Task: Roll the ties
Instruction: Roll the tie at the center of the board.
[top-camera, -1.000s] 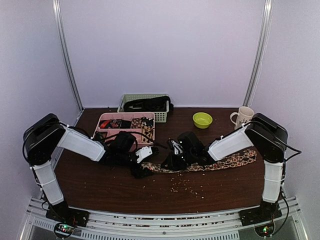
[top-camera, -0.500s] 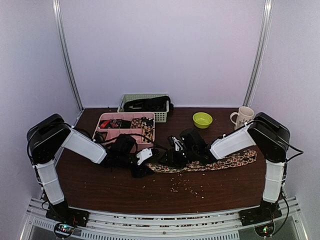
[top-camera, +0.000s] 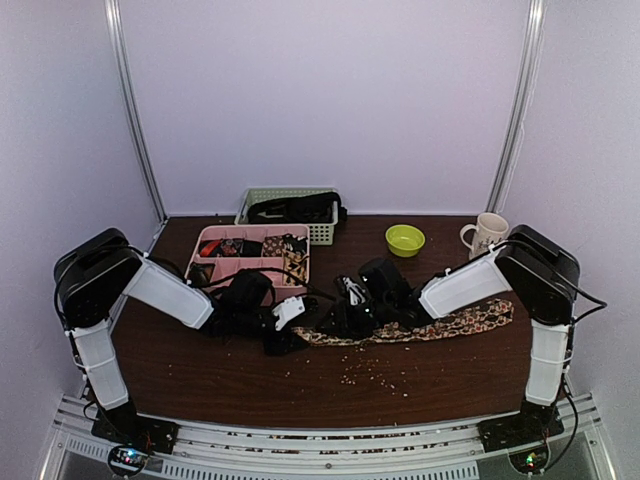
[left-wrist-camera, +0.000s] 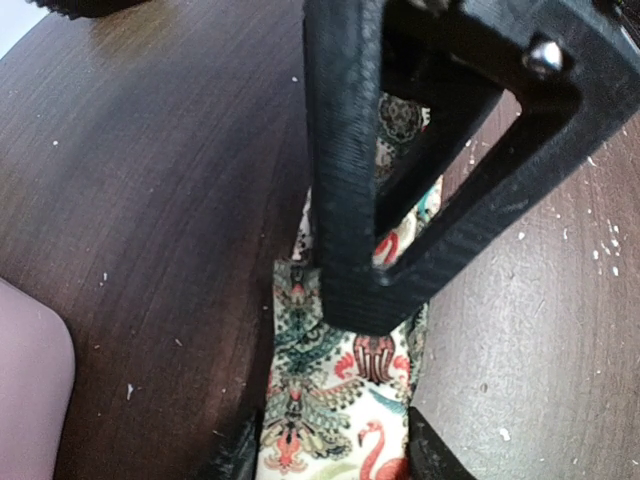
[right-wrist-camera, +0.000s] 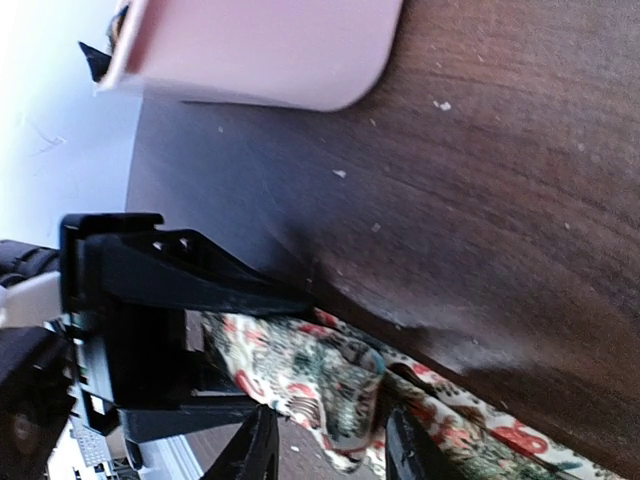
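Note:
One tie (top-camera: 440, 326), tan with a red and teal floral and flamingo print, lies across the table's middle. Its left end is held between both grippers, which meet there. My left gripper (top-camera: 303, 326) is shut on the tie end. In the left wrist view the cloth (left-wrist-camera: 330, 400) fills the gap of that gripper (left-wrist-camera: 335, 460), with the right gripper's black finger (left-wrist-camera: 350, 200) just ahead. My right gripper (top-camera: 338, 318) is shut on a folded hump of the tie (right-wrist-camera: 300, 370), which sits between the fingers of that gripper (right-wrist-camera: 325, 455). The left gripper (right-wrist-camera: 140, 320) shows beside it.
A pink divided tray (top-camera: 215, 240) holding rolled ties stands behind the left gripper, near in the right wrist view (right-wrist-camera: 260, 50). A green basket (top-camera: 322, 236) with dark cloth is at the back. A green bowl (top-camera: 405, 240) and a mug (top-camera: 487, 232) stand back right. Crumbs (top-camera: 375, 370) dot the front.
The right gripper has moved a little right and back, drawing the tie's end up with it. The left arm shifted slightly right. Little moved in the last half second.

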